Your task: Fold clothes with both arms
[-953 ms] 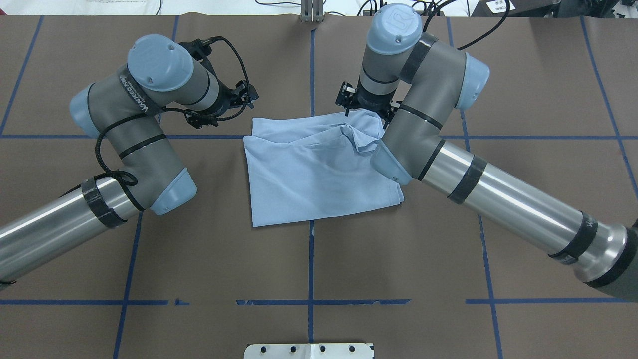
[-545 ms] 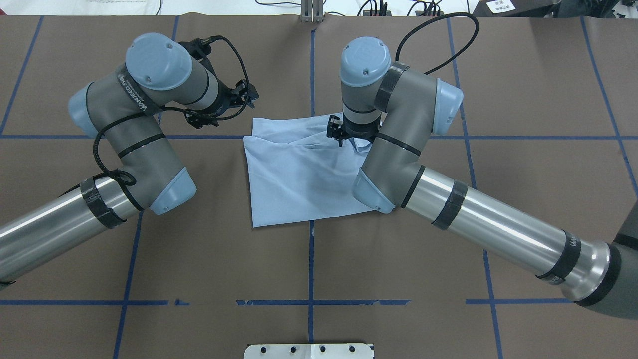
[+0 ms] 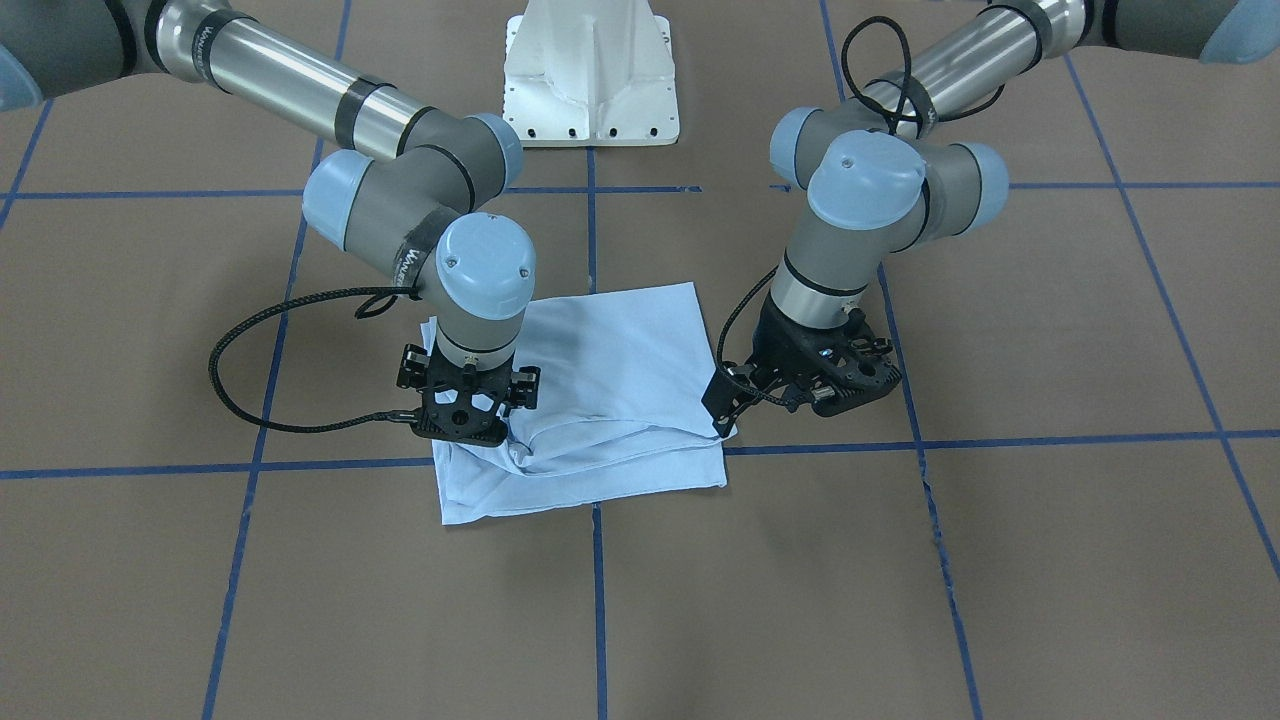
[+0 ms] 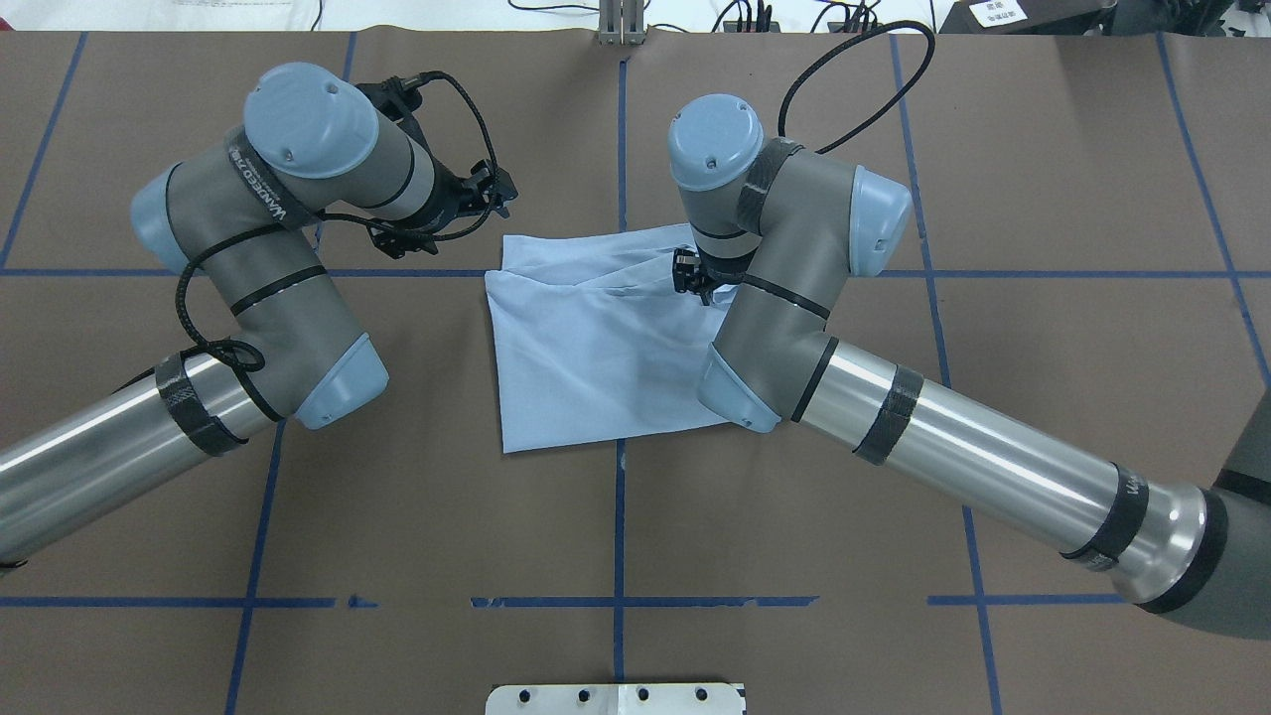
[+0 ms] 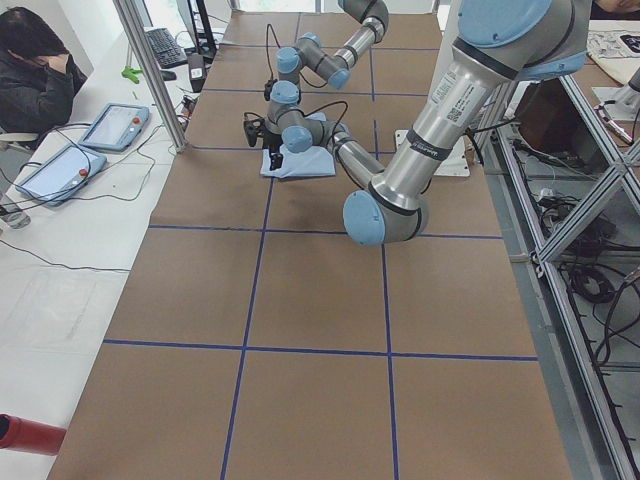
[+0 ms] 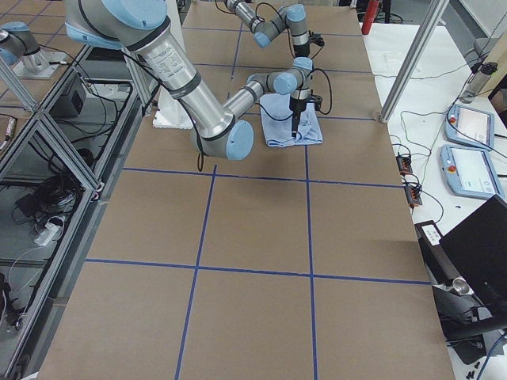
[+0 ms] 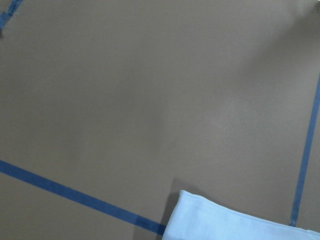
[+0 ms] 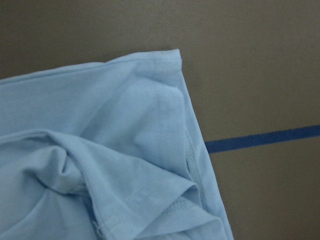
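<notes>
The left arm [image 4: 288,298] and right arm [image 4: 784,298] match: grey jointed housings, pale blue round caps with small screws, polished silver tubes, black bands lettered in white. Facing the robot, a black braided cable [image 3: 213,372] loops toward nine o'clock off the right wrist; the white base [image 3: 590,75] stands at twelve.

Brown table [image 4: 1092,199], blue tape grid [image 4: 617,516], folded blue T-shirt [image 4: 586,348]

Open table [image 4: 616,526] around T-shirt [image 4: 586,348], right arm [image 4: 784,298] over its right side, left gripper [image 4: 492,191] beside far-left corner
</notes>
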Motion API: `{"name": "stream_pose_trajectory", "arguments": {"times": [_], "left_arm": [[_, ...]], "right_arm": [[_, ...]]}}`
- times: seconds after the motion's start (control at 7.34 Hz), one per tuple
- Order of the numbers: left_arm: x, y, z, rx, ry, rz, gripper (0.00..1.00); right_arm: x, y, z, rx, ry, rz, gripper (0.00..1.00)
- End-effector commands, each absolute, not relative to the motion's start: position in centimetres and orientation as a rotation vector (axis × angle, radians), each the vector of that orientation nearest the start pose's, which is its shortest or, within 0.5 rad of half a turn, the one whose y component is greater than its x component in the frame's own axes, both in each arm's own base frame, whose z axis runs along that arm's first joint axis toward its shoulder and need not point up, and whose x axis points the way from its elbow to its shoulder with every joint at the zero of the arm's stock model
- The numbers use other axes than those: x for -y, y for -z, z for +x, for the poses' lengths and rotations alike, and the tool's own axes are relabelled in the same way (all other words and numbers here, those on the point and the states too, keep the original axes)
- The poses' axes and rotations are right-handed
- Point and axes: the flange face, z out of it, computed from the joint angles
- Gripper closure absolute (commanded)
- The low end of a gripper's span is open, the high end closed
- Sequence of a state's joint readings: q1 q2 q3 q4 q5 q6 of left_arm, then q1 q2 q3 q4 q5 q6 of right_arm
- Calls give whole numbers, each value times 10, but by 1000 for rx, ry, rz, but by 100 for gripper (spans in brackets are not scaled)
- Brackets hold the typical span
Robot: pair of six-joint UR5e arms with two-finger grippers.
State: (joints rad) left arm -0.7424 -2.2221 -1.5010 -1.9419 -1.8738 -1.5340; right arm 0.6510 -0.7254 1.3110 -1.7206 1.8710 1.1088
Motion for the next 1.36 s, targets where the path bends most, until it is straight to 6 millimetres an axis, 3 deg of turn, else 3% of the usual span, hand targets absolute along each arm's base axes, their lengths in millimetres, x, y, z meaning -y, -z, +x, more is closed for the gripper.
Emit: {"name": "stream_pose_trajectory", "arguments": {"times": [0.0, 0.54, 0.68, 0.95, 1.09, 1.23], "left_arm": [[563, -259, 460, -999, 500, 105, 0], [562, -258, 461, -1004, 498, 106, 0], [561, -256, 460, -1006, 497, 107, 0], [558, -251, 457, -1020, 483, 95, 0], [561, -241, 440, -1030, 446, 134, 0], [551, -266, 402, -1021, 380, 159, 0]], "right_arm": [[559, -282, -552, 490, -101, -10, 0], [592, -295, -526, 468, -97, 18, 0], [609, -305, -511, 442, -107, 34, 0], [645, -303, -479, 512, -115, 123, 0], [662, -301, -454, 520, -81, 153, 0], [684, -308, -416, 536, -48, 148, 0]]}}
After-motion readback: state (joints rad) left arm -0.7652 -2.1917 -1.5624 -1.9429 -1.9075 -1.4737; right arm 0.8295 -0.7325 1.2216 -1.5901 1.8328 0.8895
